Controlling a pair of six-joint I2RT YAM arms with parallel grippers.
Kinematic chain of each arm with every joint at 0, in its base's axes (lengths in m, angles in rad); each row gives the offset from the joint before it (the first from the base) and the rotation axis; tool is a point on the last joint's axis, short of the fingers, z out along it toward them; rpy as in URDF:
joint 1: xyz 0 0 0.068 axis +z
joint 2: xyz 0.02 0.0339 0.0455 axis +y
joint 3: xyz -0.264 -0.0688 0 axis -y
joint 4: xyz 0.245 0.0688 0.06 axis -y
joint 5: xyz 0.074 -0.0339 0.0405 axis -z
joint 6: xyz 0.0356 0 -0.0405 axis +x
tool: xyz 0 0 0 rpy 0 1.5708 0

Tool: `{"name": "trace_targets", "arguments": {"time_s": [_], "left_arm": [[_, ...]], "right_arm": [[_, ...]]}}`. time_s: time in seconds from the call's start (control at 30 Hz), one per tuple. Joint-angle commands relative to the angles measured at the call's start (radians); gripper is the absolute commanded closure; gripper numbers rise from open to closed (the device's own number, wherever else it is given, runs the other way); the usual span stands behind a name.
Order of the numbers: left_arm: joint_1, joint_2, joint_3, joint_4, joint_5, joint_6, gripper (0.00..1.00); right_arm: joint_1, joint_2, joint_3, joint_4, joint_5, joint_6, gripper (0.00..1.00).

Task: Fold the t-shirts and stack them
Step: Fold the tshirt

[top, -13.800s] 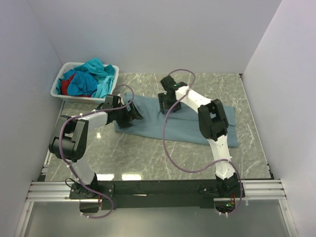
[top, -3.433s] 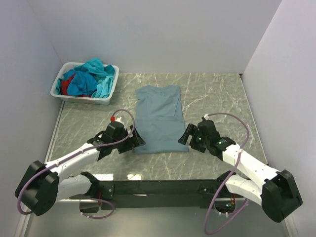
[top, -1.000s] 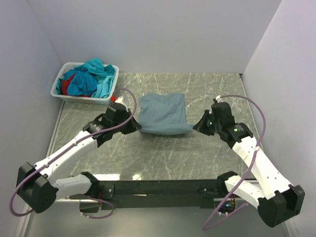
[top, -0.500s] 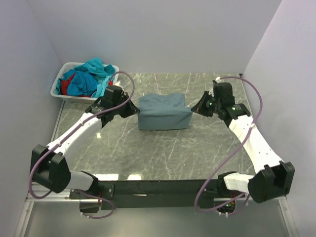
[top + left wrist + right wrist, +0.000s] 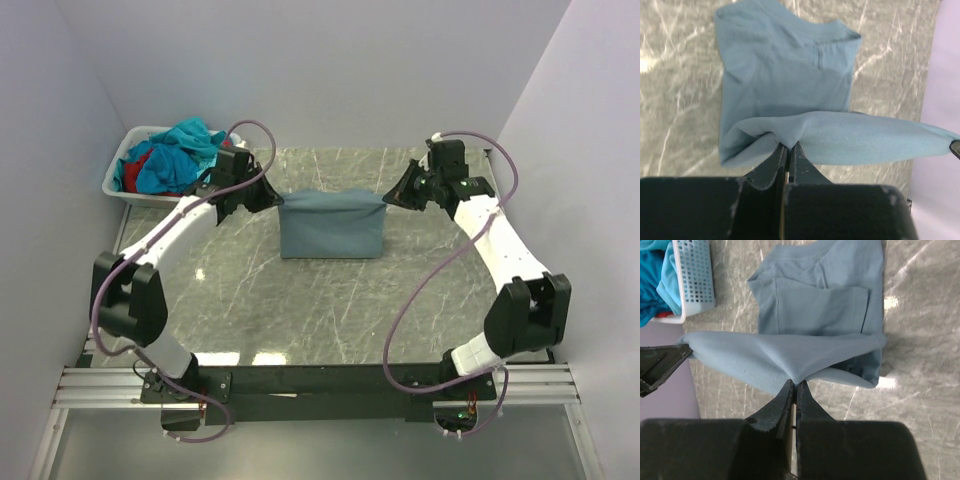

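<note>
White panel walls close in a grey-veined marble counter (image 5: 300, 310), with a white plastic basket (image 5: 694, 275) at its far left corner holding a heap of teal, blue and red t-shirts (image 5: 180, 150). The grey-blue t-shirt (image 5: 332, 225) sits mid-counter, between the two arms and partly off the surface. The left gripper (image 5: 272, 200) is clenched on one corner of its hem and the right gripper (image 5: 388, 197) is clenched on the other. The hem edge stretches taut between them, running left to right across the counter. Both wrist views show the collar and sleeves lying flat on the marble below and beyond that raised edge. The fold looks about half made. By my reading, the next move depends on the hem being above and slightly short of the collar end. Both arms would have to carry it farther from their bases and lower it evenly. Neither arm is nearer, since each holds its own corner at about the same depth.
</note>
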Motion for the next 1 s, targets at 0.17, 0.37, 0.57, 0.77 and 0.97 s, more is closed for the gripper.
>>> {"name": "trace_targets", "arguments": {"time_s": [0.17, 0.37, 0.57, 0.77, 0.97], "left_arm": [[0.051, 0.158, 0.172, 0.012, 0.014, 0.032, 0.99], [0.069, 0.263, 0.246, 0.007, 0.03, 0.039, 0.99], [0.085, 0.358, 0.339, -0.01, 0.033, 0.046, 0.99], [0.1, 0.442, 0.408, 0.009, 0.051, 0.047, 0.99], [0.114, 0.55, 0.505, -0.002, 0.076, 0.046, 0.99]], "right_arm": [[-0.038, 0.142, 0.148, 0.035, -0.012, -0.033, 1.0], [-0.05, 0.255, 0.221, 0.038, -0.031, -0.03, 1.0], [-0.059, 0.358, 0.287, 0.046, -0.043, -0.021, 1.0], [-0.067, 0.468, 0.373, 0.039, -0.054, -0.022, 1.0], [-0.076, 0.574, 0.453, 0.047, -0.055, -0.01, 1.0]]}}
